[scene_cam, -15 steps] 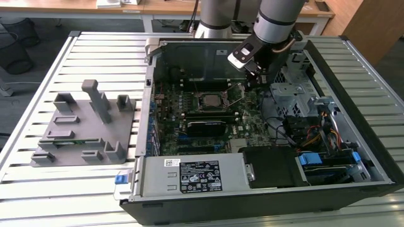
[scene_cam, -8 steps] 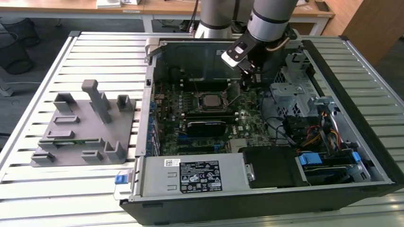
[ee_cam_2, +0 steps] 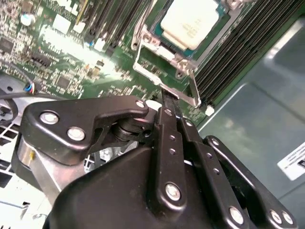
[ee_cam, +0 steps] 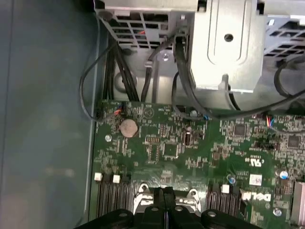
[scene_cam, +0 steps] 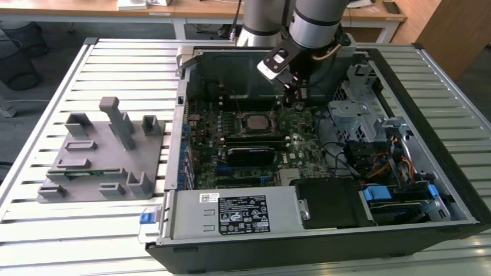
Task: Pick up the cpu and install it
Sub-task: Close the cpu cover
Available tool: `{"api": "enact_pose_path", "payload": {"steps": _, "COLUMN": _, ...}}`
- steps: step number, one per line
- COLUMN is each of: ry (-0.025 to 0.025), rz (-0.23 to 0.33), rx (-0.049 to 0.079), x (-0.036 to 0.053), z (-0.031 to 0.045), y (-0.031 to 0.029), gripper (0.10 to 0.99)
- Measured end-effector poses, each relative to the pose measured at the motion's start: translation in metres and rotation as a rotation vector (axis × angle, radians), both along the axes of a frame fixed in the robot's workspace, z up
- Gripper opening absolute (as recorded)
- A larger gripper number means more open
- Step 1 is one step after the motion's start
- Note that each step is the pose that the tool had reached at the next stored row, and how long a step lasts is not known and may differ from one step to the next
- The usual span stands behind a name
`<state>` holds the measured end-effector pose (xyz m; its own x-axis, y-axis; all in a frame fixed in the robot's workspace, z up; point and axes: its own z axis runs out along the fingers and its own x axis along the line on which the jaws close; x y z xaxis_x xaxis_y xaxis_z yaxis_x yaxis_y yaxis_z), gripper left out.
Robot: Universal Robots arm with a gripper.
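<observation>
- On the board, the cpu lies flat in its socket, pale metal top up; the second wrist view shows it ringed by the socket's metal frame.
- Whether that frame is clamped down on it is hard to tell.
- Over the board, just beside the socket, the claw points down, apart from the cpu.
- In both wrist views its fingers are pressed together with nothing between them.
- Dark memory slots flank the socket on the board.
- A coin cell sits near the board's edge.
- Round the board stands the open case.
- Well apart from the board, outside the case, a grey fixture rests on the slatted table.
</observation>
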<state>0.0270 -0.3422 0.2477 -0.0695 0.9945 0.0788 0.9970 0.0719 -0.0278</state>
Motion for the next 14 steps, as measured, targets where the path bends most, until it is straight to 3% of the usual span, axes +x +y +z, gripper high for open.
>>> {"api": "enact_pose_path", "payload": {"steps": 14, "ry": 0.0, "rz": 0.0, "rx": 0.0, "x": -0.0316, "z": -0.0024, "y": 0.0, "gripper": 0.106}}
